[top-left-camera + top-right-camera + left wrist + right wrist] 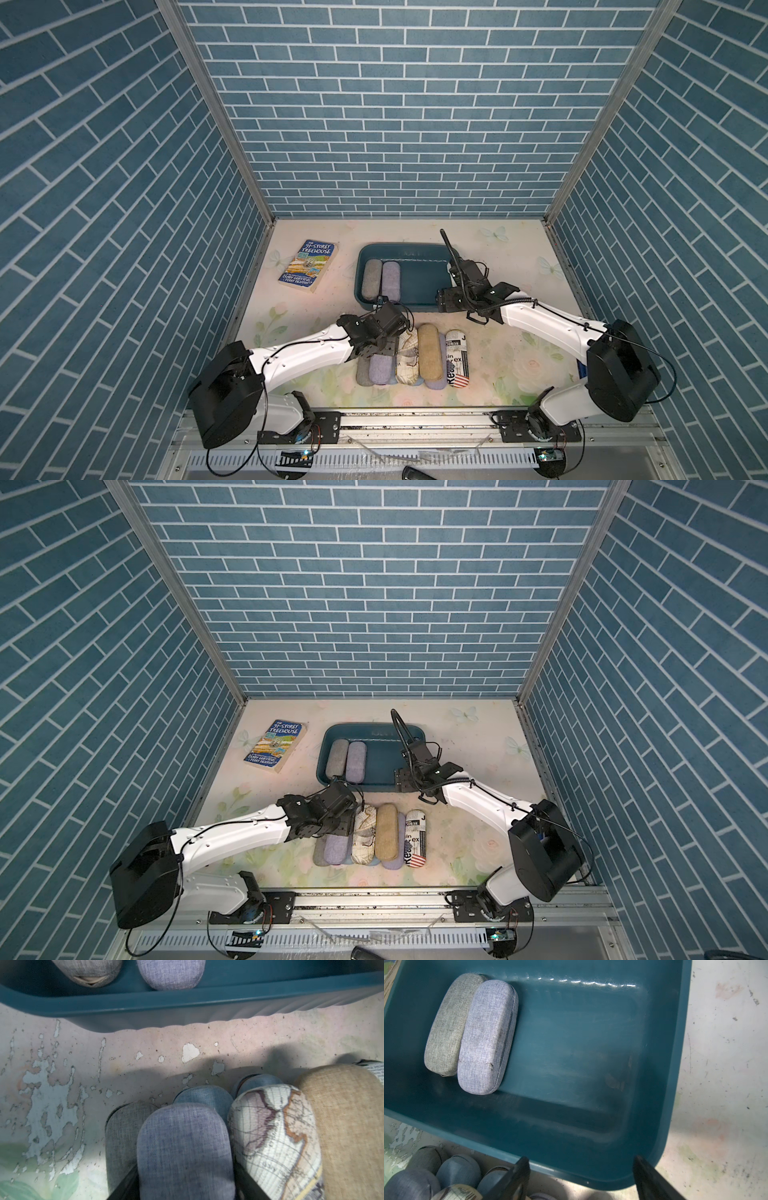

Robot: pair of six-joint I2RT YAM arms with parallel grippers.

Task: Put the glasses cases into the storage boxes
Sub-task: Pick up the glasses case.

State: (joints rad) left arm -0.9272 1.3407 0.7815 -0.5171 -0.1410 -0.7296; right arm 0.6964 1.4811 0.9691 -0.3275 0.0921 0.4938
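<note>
Step in hand, by my reading: the third pick. My left gripper (186, 1186) pinches the pile's lilac case (182, 1142) across its width, one finger down each long side. This case lies in the loose pile near the teal tub (680, 1059), wedged between a grey case (122, 1136) and the map-print case (274, 1136), seemingly atop a light blue case (205, 1097), though the wrist view is too close to be sure. The tan case (349, 1126) lies just beyond. Two cases sit in the tub already, the stowed grey case (372, 279) and the stowed lilac case (390, 280), touching along their sides. My right gripper (581, 1164) hangs over the tub's near corner, fingers spread on nothing. Next: lift straight up so the neighbours don't drag, clear the rim, and set down beside the stowed lilac.
</note>
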